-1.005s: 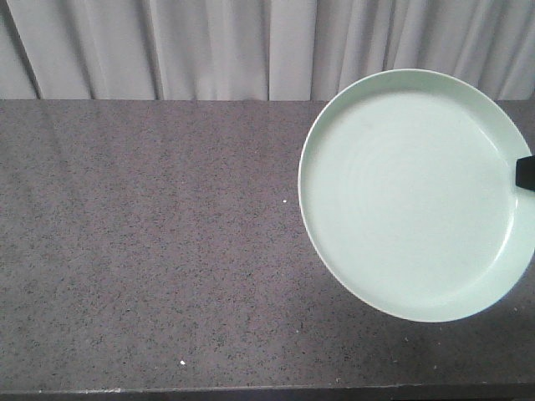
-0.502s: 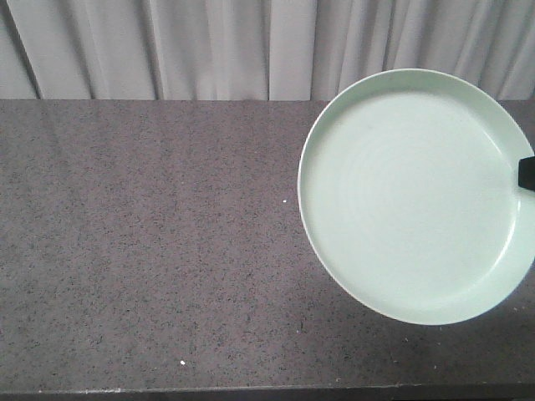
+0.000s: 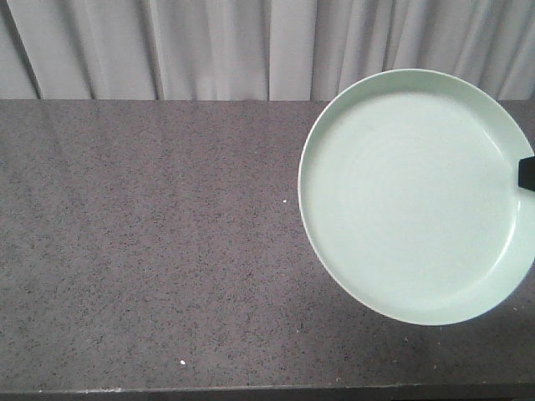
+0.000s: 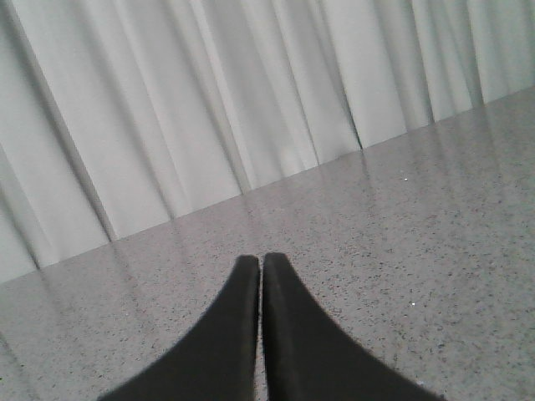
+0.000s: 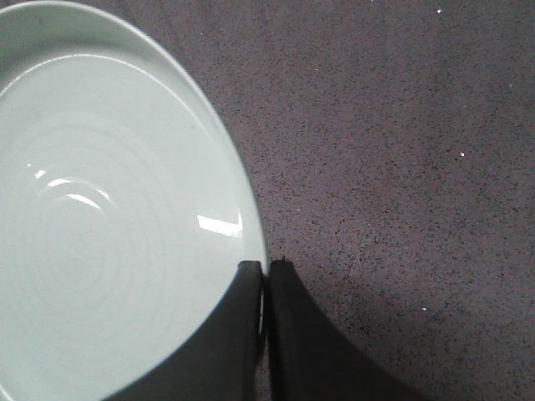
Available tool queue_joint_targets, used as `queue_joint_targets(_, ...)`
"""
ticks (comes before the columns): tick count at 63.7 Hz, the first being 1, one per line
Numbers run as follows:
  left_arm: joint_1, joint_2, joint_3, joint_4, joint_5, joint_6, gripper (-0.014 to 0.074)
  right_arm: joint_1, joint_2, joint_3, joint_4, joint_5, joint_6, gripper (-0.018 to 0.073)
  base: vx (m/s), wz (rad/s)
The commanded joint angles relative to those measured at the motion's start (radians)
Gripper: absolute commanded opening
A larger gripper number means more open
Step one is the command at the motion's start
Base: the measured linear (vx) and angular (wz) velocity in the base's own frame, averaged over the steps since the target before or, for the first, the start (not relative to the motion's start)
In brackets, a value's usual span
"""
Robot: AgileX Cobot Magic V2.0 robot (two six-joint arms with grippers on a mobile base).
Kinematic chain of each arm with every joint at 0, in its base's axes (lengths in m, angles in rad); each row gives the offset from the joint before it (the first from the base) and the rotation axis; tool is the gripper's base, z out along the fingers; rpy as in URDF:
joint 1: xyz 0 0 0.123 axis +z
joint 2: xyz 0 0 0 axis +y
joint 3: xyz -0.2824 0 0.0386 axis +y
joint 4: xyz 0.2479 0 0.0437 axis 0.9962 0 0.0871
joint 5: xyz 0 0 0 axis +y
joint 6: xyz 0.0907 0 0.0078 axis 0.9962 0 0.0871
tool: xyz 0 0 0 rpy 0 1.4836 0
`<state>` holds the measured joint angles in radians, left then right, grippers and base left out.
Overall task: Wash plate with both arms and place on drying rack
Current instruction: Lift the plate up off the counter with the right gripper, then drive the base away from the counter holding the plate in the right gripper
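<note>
My right gripper (image 5: 266,267) is clamped on the rim of the pale mint-green plate (image 3: 414,196), one finger over the inner face and one outside it. The plate spreads away to the left of my jaws; it is round, with no long axis, and hangs clear above the dark speckled countertop (image 3: 150,242), with its shadow beneath. My left gripper (image 4: 261,259) is pressed together on nothing, facing the white curtain (image 4: 167,125), with no plate in its view. No drying rack shows, so I judge the left arm must cross to the free rim
</note>
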<state>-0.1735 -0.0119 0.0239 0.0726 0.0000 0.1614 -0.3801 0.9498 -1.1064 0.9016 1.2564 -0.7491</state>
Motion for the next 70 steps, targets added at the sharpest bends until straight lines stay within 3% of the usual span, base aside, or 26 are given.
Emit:
queue_joint_targets(1,-0.008,-0.015,0.022,-0.005,-0.072,-0.010,-0.0006,-0.004,-0.008,-0.025,0.056,-0.022,-0.005,-0.0008,0.00,0.00)
queue_joint_targets(34,-0.008,-0.015,0.022,-0.005,-0.072,-0.010,-0.0006,-0.004,-0.008,-0.025,0.056,-0.022,-0.005,-0.0008,-0.02,0.07)
queue_joint_targets(70,-0.008,-0.015,0.022,-0.005,-0.072,-0.010,-0.0006,-0.004,-0.008,-0.025,0.057,-0.022,-0.005,-0.0008,-0.08,0.34)
